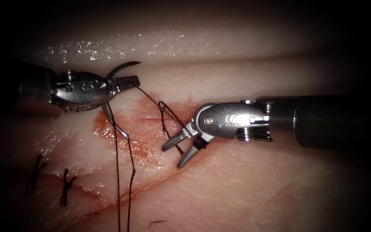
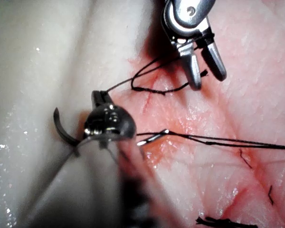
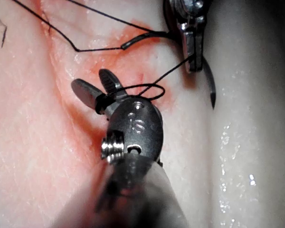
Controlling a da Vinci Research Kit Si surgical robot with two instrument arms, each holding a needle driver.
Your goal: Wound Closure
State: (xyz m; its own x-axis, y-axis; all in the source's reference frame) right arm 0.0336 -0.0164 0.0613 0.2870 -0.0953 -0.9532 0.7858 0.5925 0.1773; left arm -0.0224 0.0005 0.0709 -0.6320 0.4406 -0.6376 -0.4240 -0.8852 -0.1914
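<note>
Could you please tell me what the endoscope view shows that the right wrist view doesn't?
Endoscope view: two finished stitches at lower left, thread trailing down. Right wrist view: the thread loop wrapped round the right tool's open jaws at their base. Both: left tool holding the needle nearer its tip, clear of the tissue; right tool holds nothing.

Surgical training bench: pork tissue [image 1: 245, 189], stitches [image 1: 67, 192], needle drivers.
</note>
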